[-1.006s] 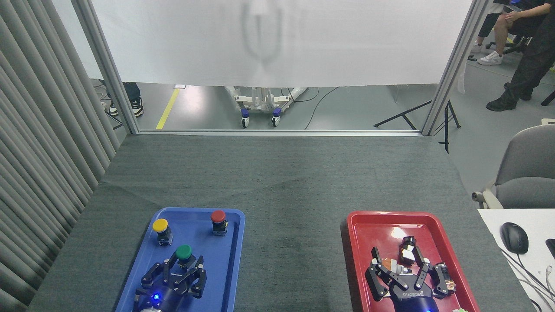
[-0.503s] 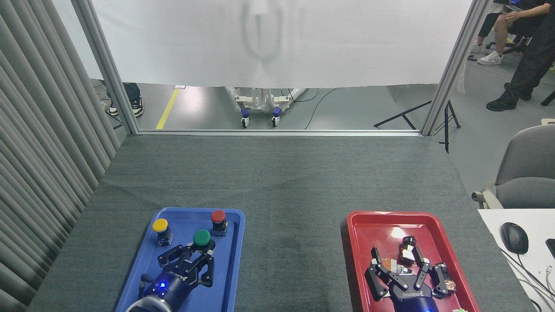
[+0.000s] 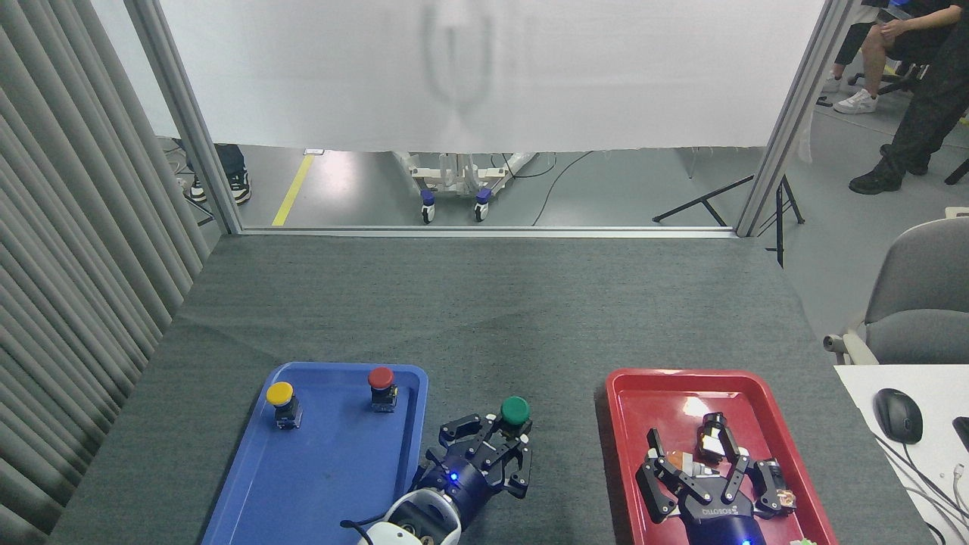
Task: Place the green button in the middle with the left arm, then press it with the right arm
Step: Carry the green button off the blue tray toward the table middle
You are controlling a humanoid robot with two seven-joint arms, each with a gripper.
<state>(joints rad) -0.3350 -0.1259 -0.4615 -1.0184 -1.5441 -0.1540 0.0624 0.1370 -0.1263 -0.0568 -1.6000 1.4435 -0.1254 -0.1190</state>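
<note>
**Green button held over the mat between two trays**

Left arm's gripper (image 3: pixel 496 446) closed around the body of the green button (image 3: pixel 515 411), green cap upward, apparently just above the dark grey tabletop mat (image 3: pixel 484 318). Positioned in the gap between the blue tray (image 3: pixel 412 424) and the red tray (image 3: pixel 617 424), likely so the button can be set down in the middle within reach of the other arm. Not yet released.

Blue tray on the left: a yellow button (image 3: pixel 280 395) and a red button (image 3: pixel 381 381), both upright, well apart.

Red tray on the right: the right arm's gripper (image 3: pixel 708 462) low over it, jaws spread and holding nothing, with several small parts beneath and beside the fingers, too cluttered to identify.
</note>
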